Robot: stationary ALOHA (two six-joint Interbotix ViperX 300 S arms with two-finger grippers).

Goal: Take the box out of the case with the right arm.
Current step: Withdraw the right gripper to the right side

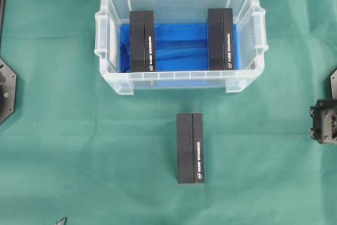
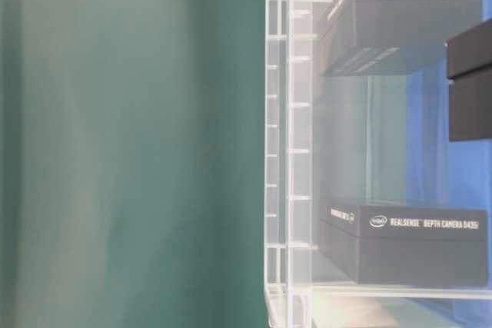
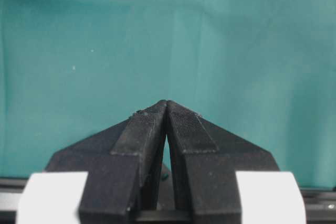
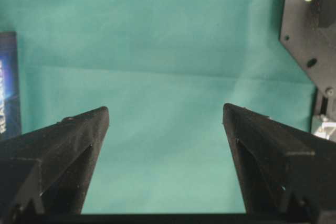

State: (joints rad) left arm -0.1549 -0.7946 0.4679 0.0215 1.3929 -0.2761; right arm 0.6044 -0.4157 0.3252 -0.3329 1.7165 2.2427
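Sitting on the green counter outside the case: one black box, lying flat just in front of the case's near wall, long axis pointing toward the case, white lettering along its right side. Nothing touches it.

Two more black boxes remain inside the case on the blue lining: left box and right box, well apart, each near an end wall, the middle of the lining bare between them. Table-level view shows both through the clear wall, printing readable as a depth-camera label.

Right gripper: fingers spread wide apart, nothing between them, only green cloth below. An edge of a black box shows at the left border of that view, a corner of the case at top. Overhead, part of the right arm sits at the right edge, away from the box.

Left gripper: fingers pressed together at the tips, holding nothing, over bare cloth.
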